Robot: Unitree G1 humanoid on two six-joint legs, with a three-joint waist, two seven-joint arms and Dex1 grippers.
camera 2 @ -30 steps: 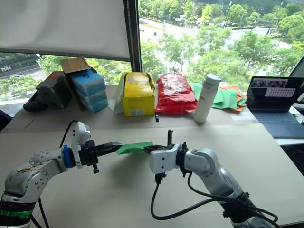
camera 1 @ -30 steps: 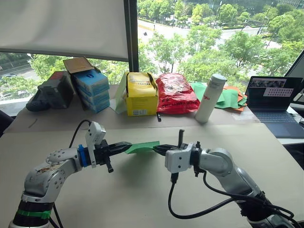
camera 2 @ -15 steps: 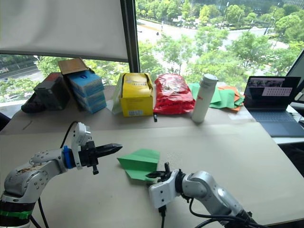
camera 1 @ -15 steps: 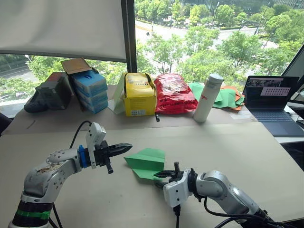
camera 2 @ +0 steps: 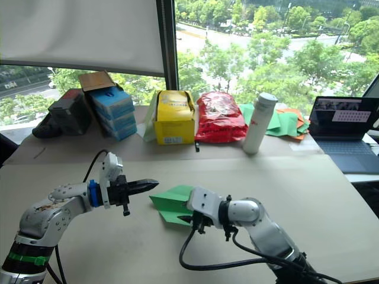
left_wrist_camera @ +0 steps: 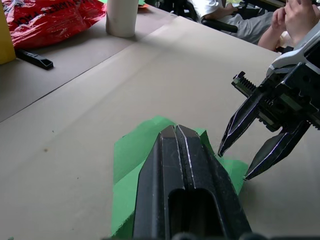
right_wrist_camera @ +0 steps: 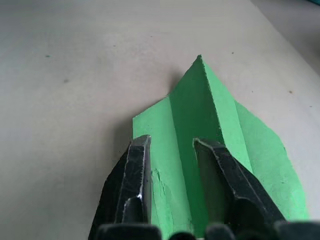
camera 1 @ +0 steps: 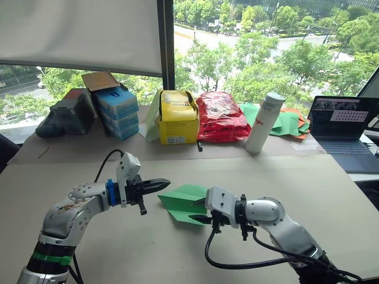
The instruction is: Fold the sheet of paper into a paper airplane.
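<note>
The paper airplane (camera 1: 182,201), a bright green pointed wedge with creased wings, lies on the tan table (camera 1: 308,177) between my two grippers. My left gripper (camera 1: 167,182) is shut and empty, its tip hovering just above the wedge's left point; the green paper (left_wrist_camera: 129,156) shows under it in the left wrist view. My right gripper (camera 1: 198,210) is open at the wedge's right edge. In the right wrist view its fingertips (right_wrist_camera: 140,145) straddle the central fold of the paper (right_wrist_camera: 200,100) without closing on it. The left wrist view also shows that right gripper (left_wrist_camera: 234,164) open.
Along the table's far side by the window stand blue boxes (camera 1: 115,109), a yellow box (camera 1: 176,118), a red bag (camera 1: 220,116), a white bottle (camera 1: 264,122), a pile of green and orange sheets (camera 1: 290,121) and a laptop (camera 1: 346,130). A person's hands (left_wrist_camera: 300,15) show far off.
A second ago both grippers held the green paper up between them. The left one let go, the right one brought it down to the table, and it now lies flat with the right gripper open.
</note>
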